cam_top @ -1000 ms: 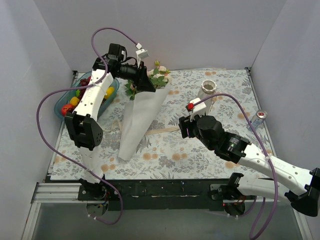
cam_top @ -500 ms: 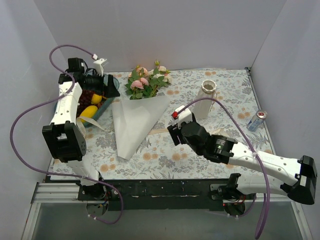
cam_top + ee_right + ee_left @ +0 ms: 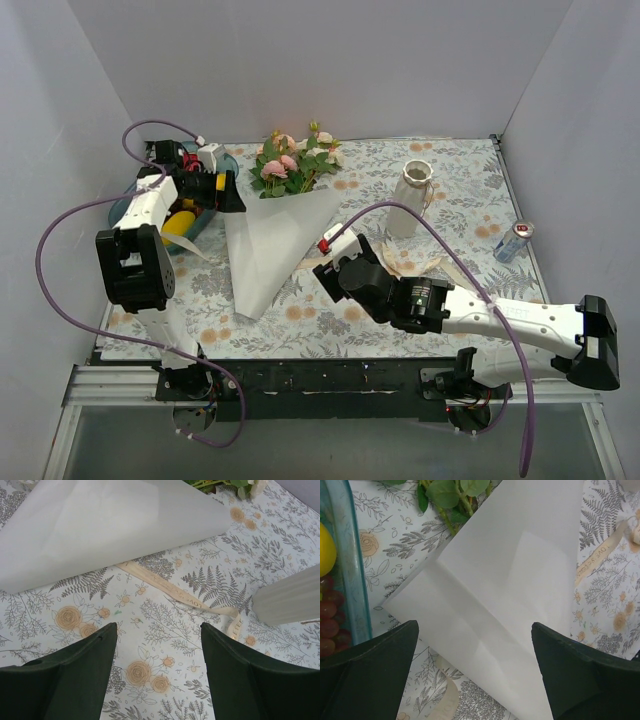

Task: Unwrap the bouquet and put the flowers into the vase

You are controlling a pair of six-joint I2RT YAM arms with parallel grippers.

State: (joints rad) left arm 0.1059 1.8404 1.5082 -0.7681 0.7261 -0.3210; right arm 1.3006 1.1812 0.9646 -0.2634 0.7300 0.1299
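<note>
Left gripper [image 3: 232,195]: jaws wide, empty; bouquet [image 3: 275,230] paper just ahead of the fingertips. Right gripper [image 3: 323,268]: jaws wide, empty; bouquet ahead-left, vase [image 3: 410,200] ahead-right.

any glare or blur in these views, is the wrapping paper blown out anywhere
Top external: soft, even light, faint shadows, everything sharp; the wrapping paper is bright but its folds show. Left wrist: the paper is nearly washed out, creases faint; the near fingers are dark and featureless. Right wrist: the tablecloth print is crisp, the paper pale, no hard glare.
</note>
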